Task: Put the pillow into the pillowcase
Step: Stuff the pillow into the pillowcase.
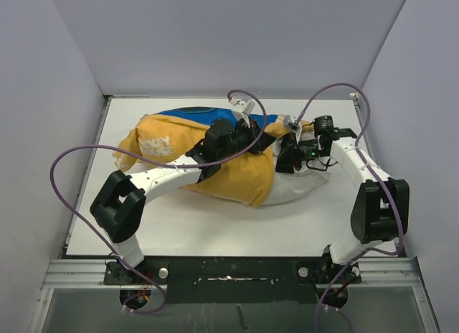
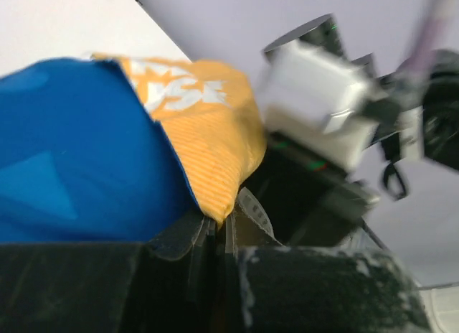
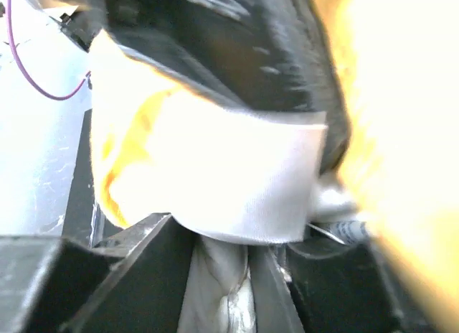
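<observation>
The left gripper [image 2: 219, 231] pinches the yellow hem of the pillowcase [image 2: 208, 125]; the right gripper [image 3: 219, 258], blurred, seems to nip a white fold of the pillow [image 1: 301, 191]. The pillow lies mostly sheathed, one end bare. Light, soft and squashy, it likely handles best by bunched corner cloth.

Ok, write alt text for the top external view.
A pillowcase, yellow side up with blue at its far edge, lies on a white table, the white pillow poking out on the right. The left gripper pinches the case's open edge; the right gripper sits at the exposed pillow end.
</observation>
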Controlling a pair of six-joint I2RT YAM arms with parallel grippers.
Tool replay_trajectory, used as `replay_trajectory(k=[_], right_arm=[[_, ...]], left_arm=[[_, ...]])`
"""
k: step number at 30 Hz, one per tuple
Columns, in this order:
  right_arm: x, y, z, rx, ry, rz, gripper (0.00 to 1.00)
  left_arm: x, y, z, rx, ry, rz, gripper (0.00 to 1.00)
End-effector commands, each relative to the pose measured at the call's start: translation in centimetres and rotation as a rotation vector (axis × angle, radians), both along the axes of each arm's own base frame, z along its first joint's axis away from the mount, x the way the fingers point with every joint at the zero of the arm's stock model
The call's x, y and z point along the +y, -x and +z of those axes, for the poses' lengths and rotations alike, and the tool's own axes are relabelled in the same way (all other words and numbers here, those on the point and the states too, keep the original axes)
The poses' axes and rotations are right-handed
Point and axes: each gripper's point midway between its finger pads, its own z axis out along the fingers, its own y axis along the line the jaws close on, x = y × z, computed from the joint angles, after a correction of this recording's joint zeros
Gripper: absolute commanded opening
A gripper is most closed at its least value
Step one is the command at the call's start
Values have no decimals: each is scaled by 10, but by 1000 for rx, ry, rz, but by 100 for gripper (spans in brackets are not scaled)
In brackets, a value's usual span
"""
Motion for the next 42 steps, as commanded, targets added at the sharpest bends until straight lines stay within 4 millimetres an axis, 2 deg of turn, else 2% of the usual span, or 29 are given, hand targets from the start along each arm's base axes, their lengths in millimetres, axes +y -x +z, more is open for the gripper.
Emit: replay_trajectory(k=[1, 3, 4, 8, 10, 12, 14, 16, 18, 20, 22, 23, 24, 25, 27, 29, 30, 32, 33, 34, 36, 38, 40, 42], right_arm=[[-38, 16, 17, -142, 100, 50, 40], [-62, 23, 47, -229, 98, 27, 56], [-76, 26, 63, -259, 104, 0, 61], [-119, 22, 98, -334, 246, -149, 79], [-128, 24, 104, -368, 319, -177, 88], [-140, 14, 102, -374, 387, -238, 94], [-154, -3, 89, -353, 449, -327, 100], [-156, -17, 62, -321, 463, -364, 98], [-139, -20, 29, -255, 483, -319, 97], [-110, -22, 4, -196, 460, -272, 76], [-84, -33, 7, -180, 365, -270, 35], [-74, -38, 20, -185, 307, -268, 20], [-63, -43, 42, -211, 232, -257, 9], [-50, -45, 71, -240, 145, -234, 4], [-26, -43, 138, -300, 14, -210, 1], [0, -27, 200, -353, -116, -172, 0], [10, -14, 228, -386, -182, -148, 0], [20, 5, 249, -338, -287, -105, 0], [21, 12, 254, -315, -335, -101, 0], [17, 16, 257, -368, -379, -102, 0], [14, 13, 225, -301, -354, -133, 0], [16, 8, 168, -232, -233, -171, 0], [7, -2, 106, -232, -61, -232, 3], [-13, -10, 55, -203, 84, -273, 10]], left_arm=[[7, 6, -9, 85, 170, -51, 0], [9, 2, -28, 100, 140, -43, 0], [9, 2, -32, 100, 130, -45, 0], [11, 0, -37, 80, 100, -49, 0], [13, -1, -35, 70, 97, -48, 0], [14, 0, -34, 62, 96, -58, 0], [14, 1, -29, 51, 96, -69, 0], [13, 4, -18, 30, 106, -89, 0], [12, 9, 0, 5, 124, -110, 0], [8, 19, 29, -36, 161, -160, 0], [-1, 43, 66, -101, 196, -243, 0], [-6, 56, 88, -144, 209, -282, 0], [-10, 71, 110, -189, 213, -317, 0], [-15, 87, 133, -238, 218, -349, 0], [-22, 117, 180, -347, 243, -392, 0], [-22, 141, 227, -434, 302, -426, 0], [-22, 147, 243, -452, 333, -435, 0], [-19, 155, 266, -463, 396, -451, 0], [-18, 156, 271, -465, 416, -449, 0], [-17, 155, 275, -468, 430, -442, 0], [-19, 150, 275, -460, 435, -433, 0], [-22, 140, 265, -424, 433, -424, 0], [-25, 117, 238, -359, 414, -392, 0], [-26, 95, 198, -283, 383, -353, 0]])
